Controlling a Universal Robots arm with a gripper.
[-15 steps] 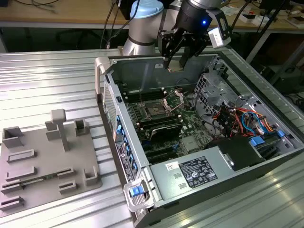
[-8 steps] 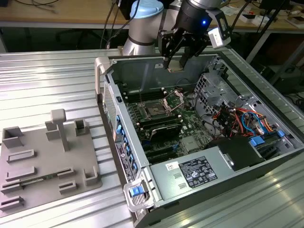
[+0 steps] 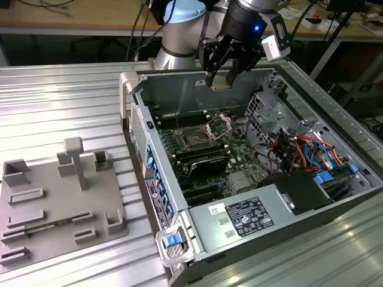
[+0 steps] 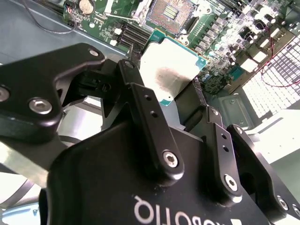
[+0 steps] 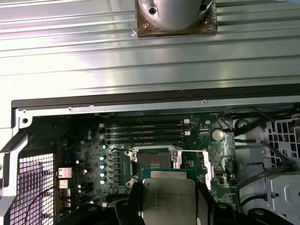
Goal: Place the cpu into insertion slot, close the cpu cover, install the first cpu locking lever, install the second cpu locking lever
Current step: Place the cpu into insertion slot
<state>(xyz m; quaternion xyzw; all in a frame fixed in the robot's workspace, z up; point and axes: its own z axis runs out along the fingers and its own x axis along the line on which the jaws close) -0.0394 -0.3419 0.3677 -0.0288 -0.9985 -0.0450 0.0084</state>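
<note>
cpu (image 3: 220, 84): silvery square, held aloft at 1 o'clock of slot (image 3: 194, 139). slot: dark, bare. cover (image 3: 219, 124): apparently swung open, at slot's 2 o'clock.

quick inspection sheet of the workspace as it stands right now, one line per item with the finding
surface: ribbed metal table with an open computer case lying on it
job's things: chip held in the air above the board; socket bare, nothing in it; cover appears swung up beside the socket
clutter: grey fixture tray on the table at the exterior view's left
grippers: gripper shut on the chip, over the case
cables: red, orange and blue wire bundle inside the case, apart from the socket
surroundings: wooden bench behind the table, dark cables hanging by it
</note>
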